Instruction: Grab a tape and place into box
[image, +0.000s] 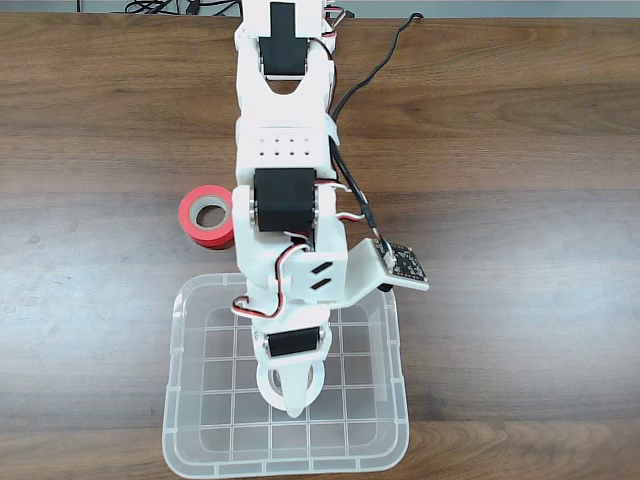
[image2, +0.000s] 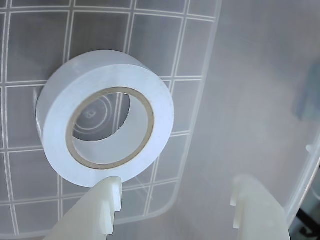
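Observation:
The white tape (image2: 107, 70) lies inside the clear box (image2: 250, 100) on its grid-patterned bottom, hollow core facing the wrist camera. My gripper (image2: 177, 190) stands open just in front of it, with nothing between its fingers (image2: 95, 215). The left fingertip is right at the roll's near edge. In the fixed view the arm reaches down into the box (image: 178, 400), and the gripper (image: 295, 398) hangs over the box's middle with the white tape (image: 264, 384) showing as a ring beside the fingers.
A red-orange roll with a grey core (image: 207, 215) lies on the wooden table (image: 520, 150) just left of the arm, behind the box. A small circuit board (image: 405, 264) and cables hang off the arm's right side.

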